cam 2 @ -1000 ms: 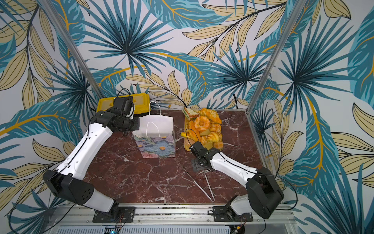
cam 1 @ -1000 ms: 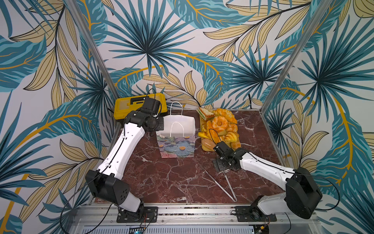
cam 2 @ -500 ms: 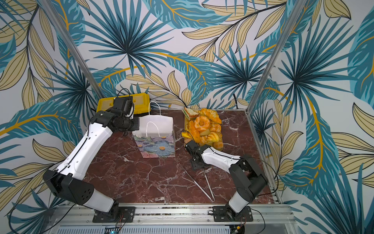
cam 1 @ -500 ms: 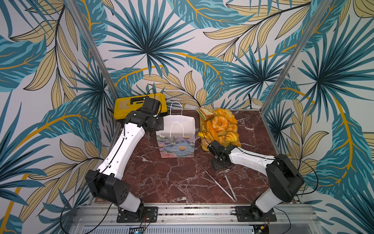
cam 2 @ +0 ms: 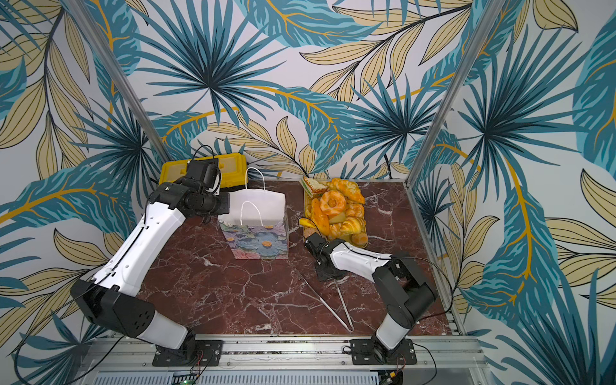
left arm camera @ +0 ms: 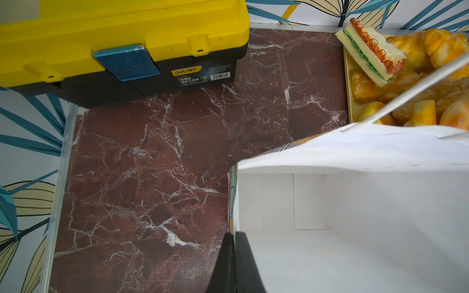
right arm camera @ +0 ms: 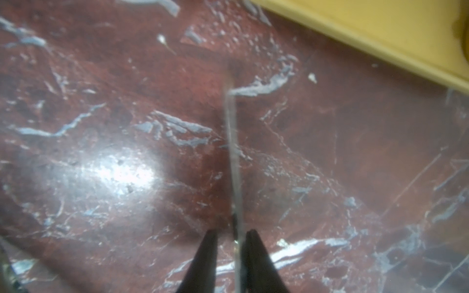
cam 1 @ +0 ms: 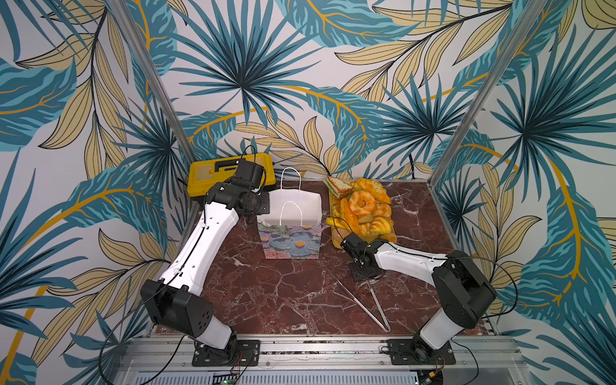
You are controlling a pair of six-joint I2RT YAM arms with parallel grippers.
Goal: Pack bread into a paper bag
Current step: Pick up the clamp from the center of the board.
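1 white-lined flowered paper bag (cam 1: 293, 240): left pincer (left arm camera: 233, 234) clenches rim; right pincer (right arm camera: 232, 232) unclear.

Three walls close the cell in, all covered with tropical wallpaper (cam 1: 240, 76): teal fan palms, beige leaves and ochre stems on a pale ground. The back wall is at 12 o'clock and the side walls are at 9 and 3. Aluminium posts (cam 1: 156, 96) mark the corners at about 11 and 1 o'clock. Below lies a dark red marble tabletop (cam 1: 283, 293) with white veins. An aluminium rail (cam 1: 316, 346) runs along its 6 o'clock edge. In the right wrist view, a soft white glare (right arm camera: 121, 172) sits on the marble.
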